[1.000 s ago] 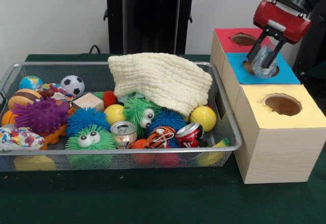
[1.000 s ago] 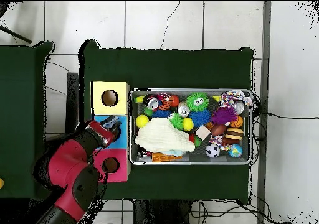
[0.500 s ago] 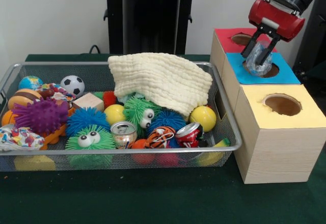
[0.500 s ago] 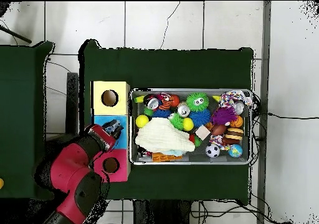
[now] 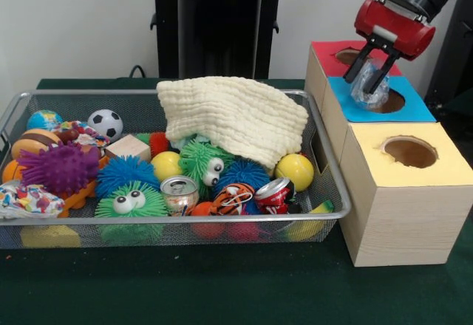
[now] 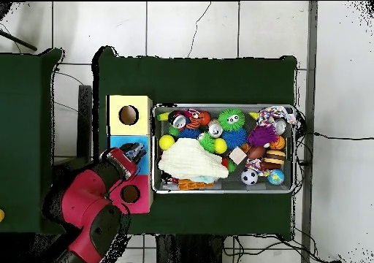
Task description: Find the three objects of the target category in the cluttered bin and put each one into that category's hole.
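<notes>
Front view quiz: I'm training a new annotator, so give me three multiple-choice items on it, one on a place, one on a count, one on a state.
1. The gripper hangs over which box top?
A. yellow
B. blue
C. red

2. How many drink cans show in the basket?
A. two
B. none
C. five

3. The gripper is:
A. wide open and empty
B. shut on a crumpled clear plastic thing
C. out of sight

Key:
1 B, it sits above the blue top.
2 A, a silver can and a red can.
3 B, the crumpled clear plastic thing sits between its fingers.

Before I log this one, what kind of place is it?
Likely a robotics lab: a green-clothed table on tiled floor, a wire bin of toys, and a wooden sorting box with coloured holes.
</notes>
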Controlling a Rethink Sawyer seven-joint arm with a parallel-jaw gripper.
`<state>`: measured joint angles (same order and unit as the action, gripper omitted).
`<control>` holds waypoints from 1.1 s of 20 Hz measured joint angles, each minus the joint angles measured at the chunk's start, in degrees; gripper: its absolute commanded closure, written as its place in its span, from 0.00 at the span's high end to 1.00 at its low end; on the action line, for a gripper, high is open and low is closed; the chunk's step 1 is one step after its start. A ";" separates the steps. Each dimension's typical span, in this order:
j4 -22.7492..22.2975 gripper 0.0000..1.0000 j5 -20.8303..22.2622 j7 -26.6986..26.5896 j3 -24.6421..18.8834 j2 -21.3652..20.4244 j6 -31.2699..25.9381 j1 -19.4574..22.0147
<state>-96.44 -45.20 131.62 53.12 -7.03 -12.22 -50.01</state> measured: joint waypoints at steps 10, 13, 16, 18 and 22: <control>-0.24 0.00 -1.11 0.55 0.02 0.19 0.00 -0.38; -0.31 0.00 -1.31 0.55 0.02 0.22 0.00 -0.43; -0.41 0.00 -1.57 0.55 0.03 0.27 0.00 -0.51; -0.46 0.00 -1.74 0.55 0.03 0.31 0.00 -0.60; -0.51 1.00 -1.90 0.55 0.00 0.72 -0.02 -0.96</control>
<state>-96.94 -47.10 132.17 53.12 -6.31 -12.24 -50.97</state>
